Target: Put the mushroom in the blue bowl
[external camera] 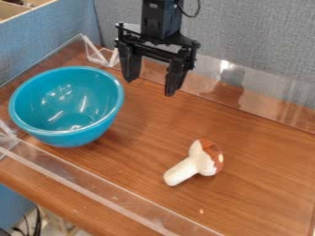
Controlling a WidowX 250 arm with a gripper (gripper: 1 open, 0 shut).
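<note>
Wooden table top point(147, 138), reddish-brown, fenced by low clear plastic walls point(74, 180); grey-blue partition behind.

**Object characteristics**
- Mushroom point(194, 163): small toy, thick cream-white stem, reddish-brown cap. Lying on its side near the front right of the table, stem end toward the front left, cap toward the back right.
- Judged light and rigid, probably moulded plastic or similar; no fragility expected.
- Smooth rounded surfaces: likely to roll or squirt sideways under an off-centre pinch.
- Recommended hold: across the stem, close to the cap, with the jaws set square to the stem's long axis. Cap judged a poorer hold, being domed and wider.

**Receptacle**
- Blue bowl point(68, 106): large, deep, glossy turquoise, upright at the left of the table, empty. Opening several times wider than the mushroom; a generous drop target.

**Gripper state and position**
- Gripper point(155, 69): black, pointing straight down, fingers spread wide, nothing between them.
- Positioned toward the back of the table, above the surface, just right of the bowl's far rim and clear of it.
- Mushroom well apart from the gripper: nearer the camera and slightly to the right. No contact.

**Approach notes**
- Travel toward the front right required, then descent.
- Wrist rotation probably needed to match the diagonal lie of the stem.
</note>
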